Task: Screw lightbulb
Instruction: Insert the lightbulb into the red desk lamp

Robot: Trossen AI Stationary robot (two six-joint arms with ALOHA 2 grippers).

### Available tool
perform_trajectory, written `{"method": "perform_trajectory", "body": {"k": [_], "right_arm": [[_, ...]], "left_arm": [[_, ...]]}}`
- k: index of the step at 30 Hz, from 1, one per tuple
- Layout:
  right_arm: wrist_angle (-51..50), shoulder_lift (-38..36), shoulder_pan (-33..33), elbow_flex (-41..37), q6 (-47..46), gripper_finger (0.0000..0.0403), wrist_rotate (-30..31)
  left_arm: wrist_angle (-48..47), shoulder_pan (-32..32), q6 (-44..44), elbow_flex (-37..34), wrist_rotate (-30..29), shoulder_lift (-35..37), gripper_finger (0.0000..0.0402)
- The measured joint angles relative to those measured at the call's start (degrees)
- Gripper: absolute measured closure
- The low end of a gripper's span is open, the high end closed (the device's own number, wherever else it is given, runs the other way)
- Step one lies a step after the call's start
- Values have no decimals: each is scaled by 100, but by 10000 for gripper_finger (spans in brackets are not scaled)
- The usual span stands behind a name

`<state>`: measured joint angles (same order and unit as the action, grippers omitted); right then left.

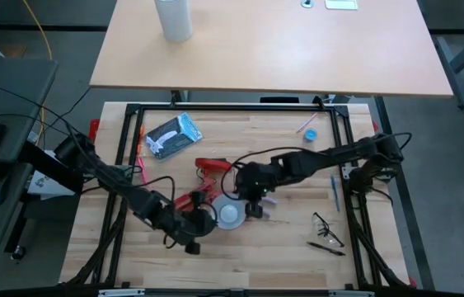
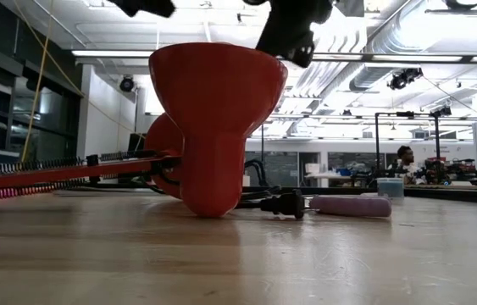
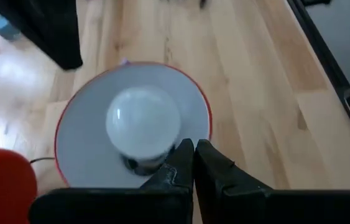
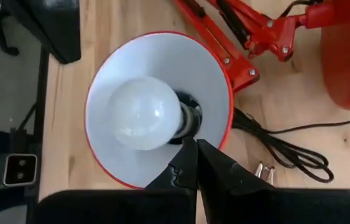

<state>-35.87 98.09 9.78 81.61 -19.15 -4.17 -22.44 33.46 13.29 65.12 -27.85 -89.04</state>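
The white lightbulb (image 3: 142, 121) sits in the socket at the bottom of the red lamp's shade (image 4: 215, 93), white inside. It also shows in the right wrist view (image 4: 143, 112) and the high view (image 1: 230, 214). The shade (image 2: 213, 110) stands open end up, its narrow socket end on the table. My left gripper (image 3: 193, 149) is shut, above the shade's left side (image 2: 145, 7). My right gripper (image 4: 196, 146) is shut, just above the shade's right rim (image 2: 293, 34). My right gripper hangs with its shut fingers pointing down close over the shade's rim (image 2: 282, 61). I cannot tell whether it touches the rim.
The lamp's red spring arm (image 2: 60, 169) runs left along the table, and its red base (image 4: 349, 56) lies close by. A black cord and plug (image 2: 279, 203) and a pink pen (image 2: 352, 206) lie right of the shade. Glasses (image 1: 326, 227) and a silver bag (image 1: 174, 136) lie farther off.
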Motion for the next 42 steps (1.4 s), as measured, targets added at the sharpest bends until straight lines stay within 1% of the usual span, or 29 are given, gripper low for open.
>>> {"method": "perform_trajectory", "body": {"k": [4, 7, 16, 24, 30, 37, 42], "right_arm": [[12, -14, -113, -1, 394, 403, -208], [-9, 28, -129, -1, 517, 403, -328], [487, 413, -127, -1, 348, 403, -562], [722, 441, -148, 5, 251, 403, -556], [707, 441, -155, 8, 252, 403, -402], [703, 441, -155, 8, 209, 403, 3], [735, 479, -155, 8, 123, 403, 127]], "left_arm": [[454, -51, -85, 2, -73, -243, 402], [631, -91, -183, 2, -68, -416, 402], [461, -216, -355, 297, 125, -816, 402], [271, -377, -198, 317, 34, -885, 402], [244, -409, -196, 317, 62, -885, 402], [183, -418, -238, 317, 30, -885, 401], [99, -474, -240, 317, -87, -885, 402]]}}
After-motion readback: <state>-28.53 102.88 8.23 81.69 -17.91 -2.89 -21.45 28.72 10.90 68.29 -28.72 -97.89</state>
